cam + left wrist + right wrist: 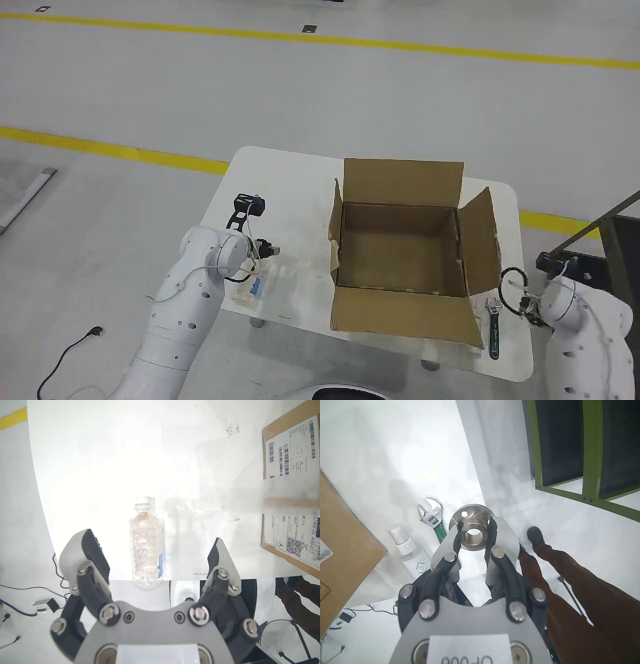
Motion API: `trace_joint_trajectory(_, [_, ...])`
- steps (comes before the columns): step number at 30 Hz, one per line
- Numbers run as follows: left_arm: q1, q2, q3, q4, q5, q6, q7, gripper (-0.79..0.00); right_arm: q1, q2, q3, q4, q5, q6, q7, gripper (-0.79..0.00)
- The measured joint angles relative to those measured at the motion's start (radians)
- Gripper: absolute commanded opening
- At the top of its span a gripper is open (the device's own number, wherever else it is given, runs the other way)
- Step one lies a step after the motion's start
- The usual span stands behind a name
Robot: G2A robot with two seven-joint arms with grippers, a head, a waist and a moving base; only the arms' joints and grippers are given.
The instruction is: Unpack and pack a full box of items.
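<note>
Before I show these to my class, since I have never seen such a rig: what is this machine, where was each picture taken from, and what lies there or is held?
It is a two-armed robot working at a white table. The top view looks down from a camera above the arms onto an open cardboard box. The other two pictures come from cameras on the wrists. The left end effector is open, with its fingers on either side of a clear plastic bottle that lies on the table and is not gripped. The right end effector is shut on a metal flange. A green-handled wrench and a small spray bottle are on the table beside the box.
</note>
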Motion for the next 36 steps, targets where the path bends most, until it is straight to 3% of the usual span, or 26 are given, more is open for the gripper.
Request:
trace_joint_trajectory(10, [0.000, 0.000, 0.000, 0.000, 0.000, 0.000, 0.000, 0.000, -0.040, -0.002, -0.015, 0.025, -0.002, 0.011, 0.008, -0.785])
trace_joint_trajectory(27, [0.000, 0.000, 0.000, 0.000, 0.000, 0.000, 0.000, 0.000, -0.087, -0.008, -0.026, 0.062, 0.088, 0.045, -0.101, -0.785])
trace_joint_trajectory(33, [0.000, 0.000, 0.000, 0.000, 0.000, 0.000, 0.000, 0.000, -0.092, -0.007, -0.028, 0.072, 0.092, 0.047, -0.110, -0.493])
trace_joint_trajectory(36, [0.000, 0.000, 0.000, 0.000, 0.000, 0.000, 0.000, 0.000, -0.090, -0.006, -0.029, 0.076, 0.093, 0.047, -0.110, -0.419])
